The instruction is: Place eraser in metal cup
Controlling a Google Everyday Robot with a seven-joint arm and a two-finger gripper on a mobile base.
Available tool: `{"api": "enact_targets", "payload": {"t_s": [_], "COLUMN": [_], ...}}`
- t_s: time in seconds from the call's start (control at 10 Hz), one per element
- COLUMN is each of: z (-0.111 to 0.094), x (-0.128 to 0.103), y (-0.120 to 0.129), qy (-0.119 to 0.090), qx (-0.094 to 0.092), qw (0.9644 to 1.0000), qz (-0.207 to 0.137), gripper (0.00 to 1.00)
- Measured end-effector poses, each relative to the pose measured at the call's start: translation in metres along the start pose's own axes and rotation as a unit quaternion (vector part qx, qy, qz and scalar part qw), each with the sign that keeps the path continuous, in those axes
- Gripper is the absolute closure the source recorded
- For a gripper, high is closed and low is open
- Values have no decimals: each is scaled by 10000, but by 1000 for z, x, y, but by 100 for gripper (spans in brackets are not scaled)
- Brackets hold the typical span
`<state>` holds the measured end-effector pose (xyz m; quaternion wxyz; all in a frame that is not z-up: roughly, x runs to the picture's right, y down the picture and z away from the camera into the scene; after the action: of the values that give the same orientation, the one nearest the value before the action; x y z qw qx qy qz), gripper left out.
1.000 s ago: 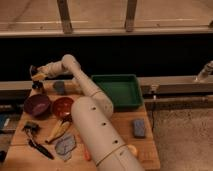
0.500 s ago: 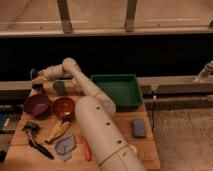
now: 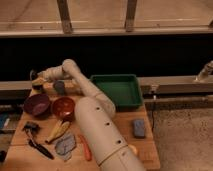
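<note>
My gripper (image 3: 36, 80) is at the back left corner of the wooden table, at the end of the white arm that reaches up from the bottom middle. A tiny tan-yellow eraser (image 3: 38, 81) shows at its tips, and the gripper is about half open. Right under the gripper is a small dark shape (image 3: 38, 88) that seems to be the metal cup, mostly hidden by the gripper. The eraser sits just above that cup's rim.
A blue-grey cup (image 3: 60, 87) stands just right of the gripper. In front are a purple bowl (image 3: 36, 104) and a red bowl (image 3: 63, 107). A green tray (image 3: 118, 90) lies at the back right, a blue-grey block (image 3: 139, 127) at the right, and a banana (image 3: 57, 131) and a black tool (image 3: 37, 144) at the front left.
The gripper has come down a little and slightly to the left, with the eraser still at its tips. The cups and bowls have not moved.
</note>
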<state>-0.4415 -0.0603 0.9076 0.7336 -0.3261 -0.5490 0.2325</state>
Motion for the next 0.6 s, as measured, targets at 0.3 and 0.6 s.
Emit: {"api": "enact_targets", "payload": {"t_s": [0.3, 0.6], "z": [-1, -1], "x": [-1, 0], "y": [-1, -1], "qy": [13, 37], "qx": [-5, -1], "qw": [10000, 10000], "qz": [-19, -23], "gripper": [21, 20]}}
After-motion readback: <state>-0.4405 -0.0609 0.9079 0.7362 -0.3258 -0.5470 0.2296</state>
